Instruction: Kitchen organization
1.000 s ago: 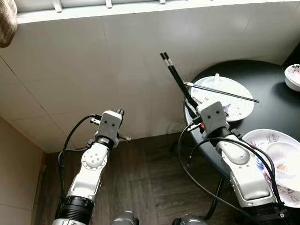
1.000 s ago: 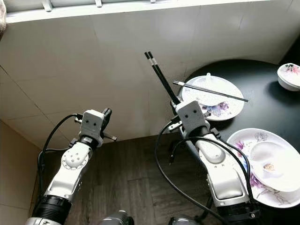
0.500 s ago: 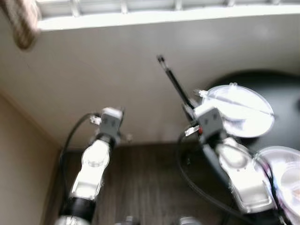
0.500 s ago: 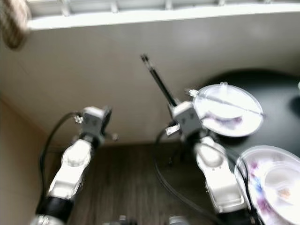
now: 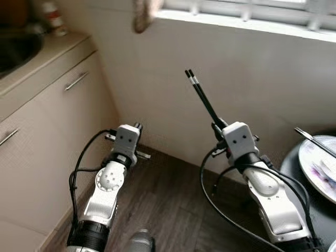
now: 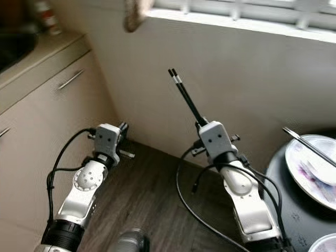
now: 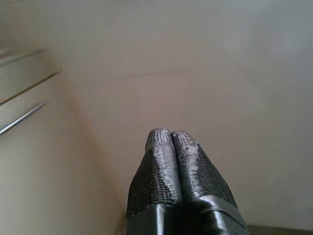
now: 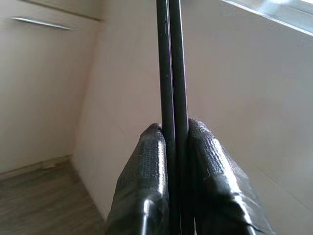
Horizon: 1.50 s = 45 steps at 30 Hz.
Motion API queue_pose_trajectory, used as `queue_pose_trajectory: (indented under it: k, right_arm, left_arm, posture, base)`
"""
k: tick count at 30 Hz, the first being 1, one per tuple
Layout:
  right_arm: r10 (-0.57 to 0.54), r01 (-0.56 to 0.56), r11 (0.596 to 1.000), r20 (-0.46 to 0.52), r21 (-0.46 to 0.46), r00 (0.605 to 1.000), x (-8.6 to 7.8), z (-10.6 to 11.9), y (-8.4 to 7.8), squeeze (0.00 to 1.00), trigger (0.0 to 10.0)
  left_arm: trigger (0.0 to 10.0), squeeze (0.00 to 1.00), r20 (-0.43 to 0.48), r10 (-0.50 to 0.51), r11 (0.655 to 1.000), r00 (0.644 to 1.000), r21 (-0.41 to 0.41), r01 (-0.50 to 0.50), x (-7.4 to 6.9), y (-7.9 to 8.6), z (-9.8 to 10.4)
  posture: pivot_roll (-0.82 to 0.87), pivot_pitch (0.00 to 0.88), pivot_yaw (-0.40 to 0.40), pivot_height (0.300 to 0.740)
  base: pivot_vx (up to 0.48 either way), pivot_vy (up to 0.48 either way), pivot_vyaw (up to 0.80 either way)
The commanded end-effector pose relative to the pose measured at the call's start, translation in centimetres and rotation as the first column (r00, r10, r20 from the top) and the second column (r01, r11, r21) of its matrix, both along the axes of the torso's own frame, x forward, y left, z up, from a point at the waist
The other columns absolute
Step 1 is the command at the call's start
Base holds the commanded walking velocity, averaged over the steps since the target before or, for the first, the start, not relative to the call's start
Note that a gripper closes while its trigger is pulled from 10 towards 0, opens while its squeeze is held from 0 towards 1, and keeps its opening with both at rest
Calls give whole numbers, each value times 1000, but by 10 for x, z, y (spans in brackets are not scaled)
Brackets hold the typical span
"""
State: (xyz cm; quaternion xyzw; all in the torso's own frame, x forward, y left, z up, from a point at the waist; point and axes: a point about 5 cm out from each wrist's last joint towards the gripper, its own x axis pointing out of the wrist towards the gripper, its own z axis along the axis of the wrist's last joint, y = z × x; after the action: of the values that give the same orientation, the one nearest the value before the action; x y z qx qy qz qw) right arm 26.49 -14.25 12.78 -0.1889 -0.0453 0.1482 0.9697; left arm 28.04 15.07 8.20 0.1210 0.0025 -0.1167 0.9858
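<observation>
Two chopsticks [image 8: 173,63] stay pinched in your right hand [image 8: 172,134], pointed up clear of the wall; your left hand [image 7: 171,139] is closed, empty.

**Right arm carrying chopsticks by the tiled wall**

At the centre of your view the right gripper [image 6: 199,124] is clamped on a pair of black chopsticks [image 6: 184,97], which slant up toward 11 o'clock against the pale wall [image 6: 252,79]. Over at 9 o'clock your left gripper [image 6: 123,127] is raised above the dark wood floor [image 6: 152,199], carrying nothing. Beige cabinets [image 6: 37,110] with bar handles fill the 10 o'clock side. At 3 o'clock a white patterned plate [image 6: 315,168] sits on a black table [image 6: 294,210], a single chopstick [image 6: 307,146] lying across it.
</observation>
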Motion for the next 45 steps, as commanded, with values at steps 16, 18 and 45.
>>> queue_pose_trajectory:
  k: [16, 18, 45]
  right_arm:
    - [-51, 51, 999, 29, -12, 998, 3, -1, -5, 0, 0]
    - [-51, 51, 999, 31, -12, 998, 4, -1, -4, 0, 0]
    - [-118, 120, 993, 189, -1, 975, 31, 31, -3, 0, 10000]
  left_arm:
    - [10000, 0, 44, -19, 999, 999, 28, 18, 2, -3, 8]
    - [10000, 0, 64, -18, 1000, 998, 24, 16, 2, -3, 11]
    - [10000, 0, 266, 43, 998, 963, -44, -33, 19, 5, 51]
  posture:
    - [109, 0, -13, 740]
    - [111, 0, -14, 740]
    - [121, 0, -12, 740]
  base:
    - [0, 0, 800]
    - [0, 0, 800]
    - [212, 0, 394]
